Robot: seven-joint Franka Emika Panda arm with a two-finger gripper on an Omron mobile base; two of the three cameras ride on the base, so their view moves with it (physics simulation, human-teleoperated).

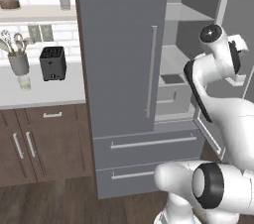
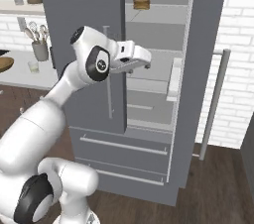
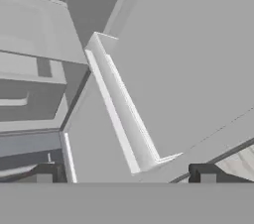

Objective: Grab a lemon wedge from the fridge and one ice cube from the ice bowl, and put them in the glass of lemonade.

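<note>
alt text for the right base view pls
The white arm reaches its end effector into the grey fridge, whose right door stands open. A brown stacked item sits on an upper shelf; at far left, a counter holds a utensil cup and small glass.

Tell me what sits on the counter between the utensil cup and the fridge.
A black toaster stands between the utensil cup and the fridge, seen in the left base view.

The fridge [image 1: 119,59] wears a matt grey skin with thin silvery metal handles [image 1: 151,72]. The cabinets [image 1: 42,143] are brown wood, satin smooth. The toaster [image 1: 53,63] at the counter's back edge looks dull black. The arm [image 2: 64,89] is glossy white plastic.
</note>
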